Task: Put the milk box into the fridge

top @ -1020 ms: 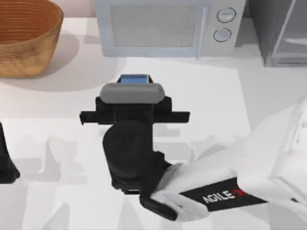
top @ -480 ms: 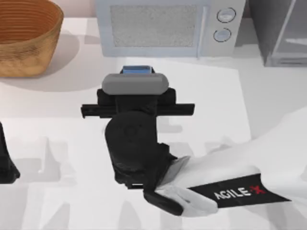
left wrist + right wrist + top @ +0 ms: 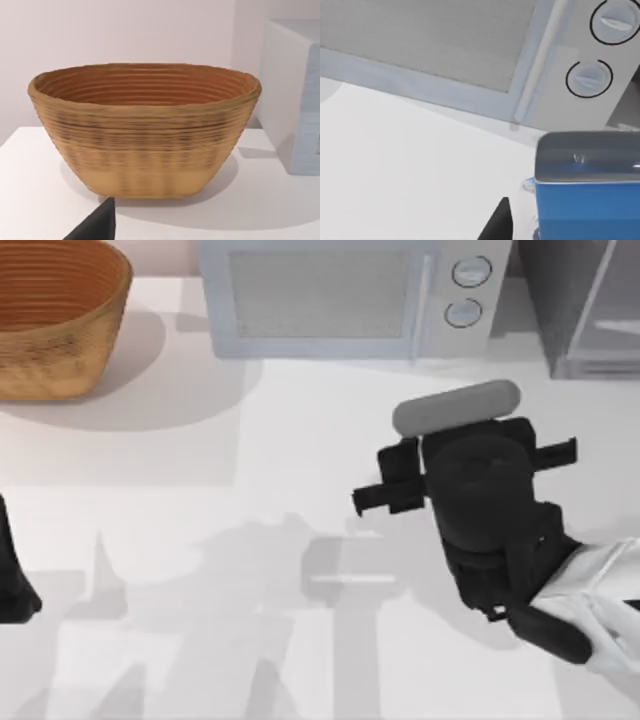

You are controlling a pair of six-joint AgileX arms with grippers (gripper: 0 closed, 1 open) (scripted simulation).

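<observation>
In the right wrist view the milk box (image 3: 587, 192) is close up, with a blue body and a greyish top. One dark fingertip (image 3: 499, 222) stands beside it. From above, my right gripper (image 3: 458, 422) hangs right of the table's middle, in front of the microwave's knobs. It is shut on the milk box, which its body hides there. The fridge (image 3: 585, 310) is the dark-grey cabinet at the back right corner. My left gripper (image 3: 12, 580) is parked at the left edge.
A light-grey microwave (image 3: 340, 295) with two round knobs (image 3: 590, 80) stands at the back centre, left of the fridge. A woven basket (image 3: 50, 315) stands at the back left and is large in the left wrist view (image 3: 145, 130).
My right gripper has swung from the table's middle to the right, toward the fridge side, taking the milk box with it. The spot where the box stood is now bare.
</observation>
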